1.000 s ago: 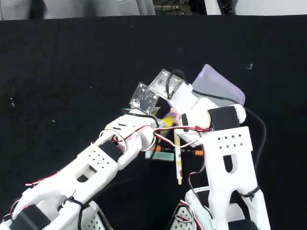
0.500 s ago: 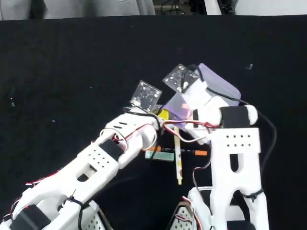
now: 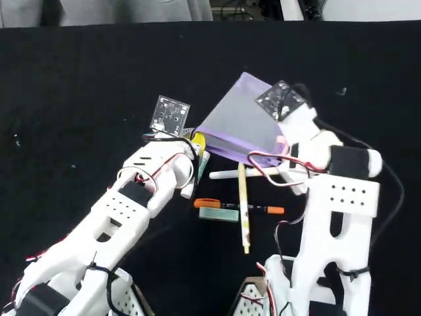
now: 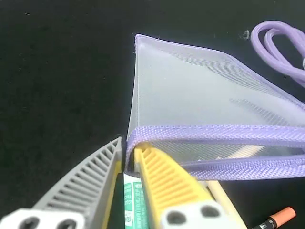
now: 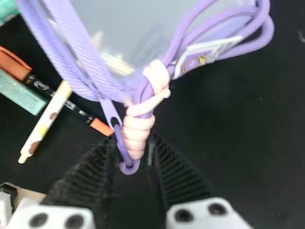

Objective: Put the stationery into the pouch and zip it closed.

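The purple mesh pouch [image 3: 233,122] lies on the black table [image 3: 79,85], its mouth toward 6 o'clock. The left gripper [image 4: 128,151] pinches its 8 o'clock corner. The right gripper [image 5: 133,155] is pressed onto the zipper pull [image 5: 114,126] at 4 o'clock. The pens [image 3: 244,210] lie just beyond, at 6 o'clock.

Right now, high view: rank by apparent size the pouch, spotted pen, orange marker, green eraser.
1. pouch, clearly largest.
2. spotted pen and orange marker: about equal length, can't rank them.
3. green eraser, smallest.
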Robot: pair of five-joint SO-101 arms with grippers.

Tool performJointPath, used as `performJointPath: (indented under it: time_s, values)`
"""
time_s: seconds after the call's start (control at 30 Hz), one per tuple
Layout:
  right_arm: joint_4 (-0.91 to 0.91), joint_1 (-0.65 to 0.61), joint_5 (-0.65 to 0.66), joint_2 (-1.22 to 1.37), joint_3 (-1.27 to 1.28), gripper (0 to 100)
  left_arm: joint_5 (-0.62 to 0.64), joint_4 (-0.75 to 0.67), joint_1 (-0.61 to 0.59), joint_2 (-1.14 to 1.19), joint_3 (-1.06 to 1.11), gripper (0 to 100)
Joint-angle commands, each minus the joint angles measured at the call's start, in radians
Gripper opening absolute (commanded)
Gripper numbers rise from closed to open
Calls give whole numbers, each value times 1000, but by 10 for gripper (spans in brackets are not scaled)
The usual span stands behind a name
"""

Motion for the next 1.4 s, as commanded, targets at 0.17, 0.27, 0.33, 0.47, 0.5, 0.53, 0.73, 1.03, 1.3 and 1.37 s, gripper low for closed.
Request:
performJointPath:
  time_s: [0.17, 0.27, 0.33, 0.47, 0.5, 0.53, 0.73, 1.03, 1.3, 1.37]
  values:
    - [-32, 109, 17, -4, -58, 11, -5, -14, -116, -11, -62, 27]
    - [-37, 110, 31, -4, -56, 11, -5, -14, -119, -11, -62, 27]
    - [-37, 103, 28, -4, -51, 11, -5, -14, -114, -11, -62, 27]
    - [-37, 54, 25, -4, -48, 11, -5, -14, -110, -11, -61, 27]
    - [-37, 38, 21, -4, -48, 11, -5, -14, -108, -11, -61, 27]
    - [-38, 25, 5, -4, -48, 11, -5, -14, -108, -11, -61, 27]
    - [-71, -31, -121, -2, -48, 32, 3, -14, -99, -11, -62, 27]
    - [-77, -166, -169, -2, -15, 325, 9, 135, -4, -12, -170, 27]
    - [-322, -334, -175, -12, 162, 364, 126, 356, -10, -12, -326, 27]
    - [-396, -339, -215, -12, 197, 364, 126, 379, -10, -12, -340, 27]
